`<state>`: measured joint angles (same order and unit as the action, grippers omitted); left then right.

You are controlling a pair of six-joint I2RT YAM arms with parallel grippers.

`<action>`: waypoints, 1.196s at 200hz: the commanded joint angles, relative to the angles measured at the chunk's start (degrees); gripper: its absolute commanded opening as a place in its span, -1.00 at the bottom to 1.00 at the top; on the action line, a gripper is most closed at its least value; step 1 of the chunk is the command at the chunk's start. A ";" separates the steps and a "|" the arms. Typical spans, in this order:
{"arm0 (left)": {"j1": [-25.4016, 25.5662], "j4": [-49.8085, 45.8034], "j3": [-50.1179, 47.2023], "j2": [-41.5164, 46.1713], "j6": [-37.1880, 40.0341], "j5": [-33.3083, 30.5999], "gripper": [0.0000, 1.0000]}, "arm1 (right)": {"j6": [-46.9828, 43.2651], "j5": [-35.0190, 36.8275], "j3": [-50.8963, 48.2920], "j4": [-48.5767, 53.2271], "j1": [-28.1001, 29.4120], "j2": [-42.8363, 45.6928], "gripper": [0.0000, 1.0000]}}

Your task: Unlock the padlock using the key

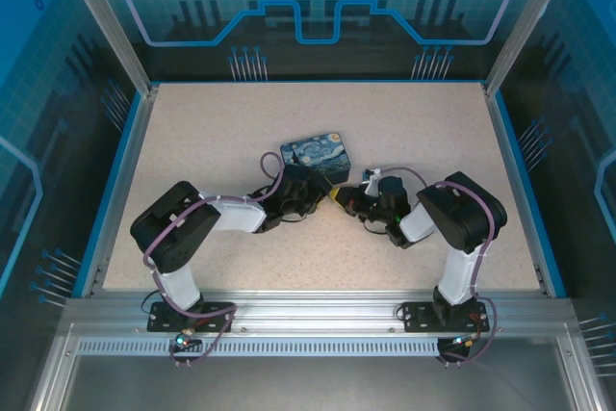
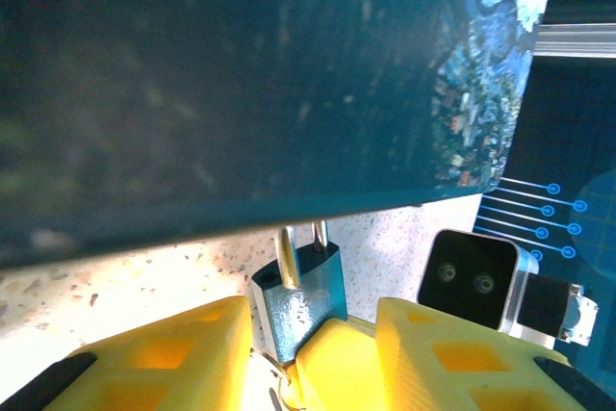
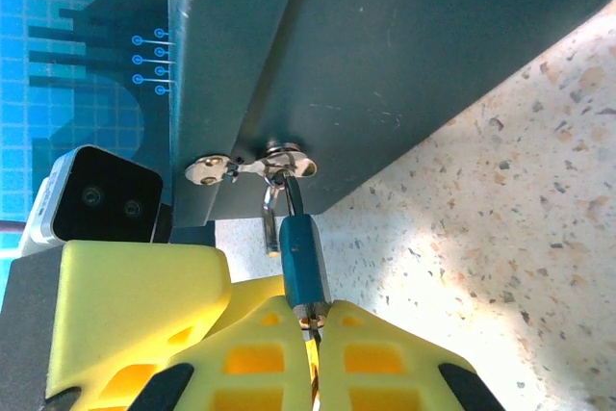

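Speckled beige surface (image 1: 192,141) inside a blue-walled enclosure, with a painted box (image 1: 315,153) lying near the middle and both arms reaching to its near side. Hanging from the box's metal hasp (image 3: 248,168) by a thin silvery shackle (image 3: 272,214): the padlock (image 3: 305,262), small and bluish, keyhole end turned toward the arms. Left pincer (image 2: 289,358) part open just short of the padlock body, yellow fingers (image 2: 164,353) not gripping it. Right pincer (image 3: 313,363) pinched fully together on the key (image 3: 310,322), a dark sliver barely showing between the fingertips, tip meeting the base of the padlock; impossible to tell how deep it sits.

Likely to handle as light, stiff metal, both pieces. Free to swing and twist on the hasp unless clamped, so best gripped low on the broad flat faces, clear of the shackle, leaving room for it to spring up. Smooth painted sides probably slippery under a turning load. Key thin enough to roll or slip between the pads; best held flat across its head, in line with the keyhole, then turned gently without side force.
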<state>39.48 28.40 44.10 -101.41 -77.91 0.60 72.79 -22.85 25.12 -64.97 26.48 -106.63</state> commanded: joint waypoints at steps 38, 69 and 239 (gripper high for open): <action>-1.12 -9.13 0.30 7.66 4.05 -3.03 -0.06 | -12.40 3.22 1.25 12.35 2.18 6.84 -0.90; -1.89 -13.62 0.37 12.66 6.22 -4.00 -0.04 | -21.84 6.86 4.10 27.20 3.64 13.22 -0.89; -9.29 -17.16 1.66 15.28 10.05 -2.69 0.00 | -56.43 34.87 20.93 69.44 16.73 19.44 -0.91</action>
<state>30.96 10.98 44.10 -84.55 -69.93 -2.33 24.32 2.37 44.66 -1.13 40.01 -88.60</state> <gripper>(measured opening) 0.499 0.045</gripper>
